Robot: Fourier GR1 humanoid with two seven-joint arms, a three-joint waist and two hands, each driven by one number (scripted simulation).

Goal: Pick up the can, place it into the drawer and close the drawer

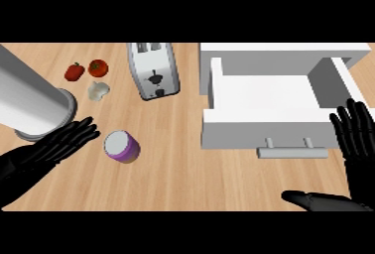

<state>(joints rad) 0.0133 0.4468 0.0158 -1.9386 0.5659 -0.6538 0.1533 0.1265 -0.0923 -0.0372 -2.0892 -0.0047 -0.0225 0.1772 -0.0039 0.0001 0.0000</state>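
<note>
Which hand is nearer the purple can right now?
Left. The left hand lies open just to the left of the purple can, fingertips almost at it. The right hand rests open far across the counter, by the open drawer's right side.

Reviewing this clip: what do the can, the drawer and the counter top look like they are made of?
The can: likely metal, judging by its pale, smooth lid, with a glossy purple wall that may be a label or paint. The drawer: flat matte white panels, possibly painted wood or laminate, with a grey bar handle that looks metallic. The counter top: light wood, or wood-look laminate, given its fine streaked grain.
</note>
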